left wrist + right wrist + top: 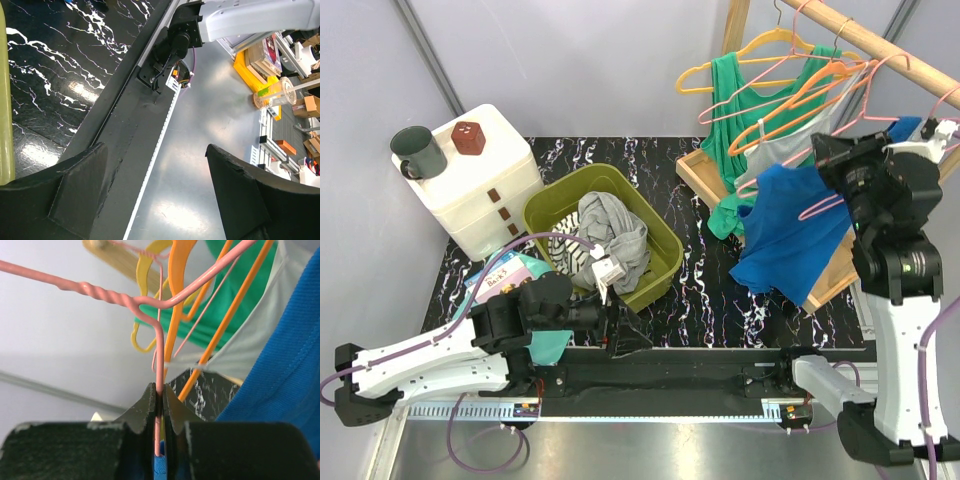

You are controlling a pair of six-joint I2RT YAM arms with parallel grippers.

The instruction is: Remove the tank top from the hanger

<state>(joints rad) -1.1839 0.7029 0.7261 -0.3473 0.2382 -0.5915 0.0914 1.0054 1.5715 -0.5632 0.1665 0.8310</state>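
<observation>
Close behind your right gripper point(159, 396), an orange hanger point(176, 300) and a yellow hanger point(144, 267) crowd in. Beyond them a green top point(728, 110) and a grey top point(795, 148) hang by the wooden rail point(860, 33). The blue tank top point(785, 240) sags from the pink hanger point(159, 355), bunched below and beside the jaws. Your right gripper is pinched tight on that hanger's wire shoulder, under its twist. Your left gripper point(157, 155) is spread wide, gripping nothing, over the table's near edge.
</observation>
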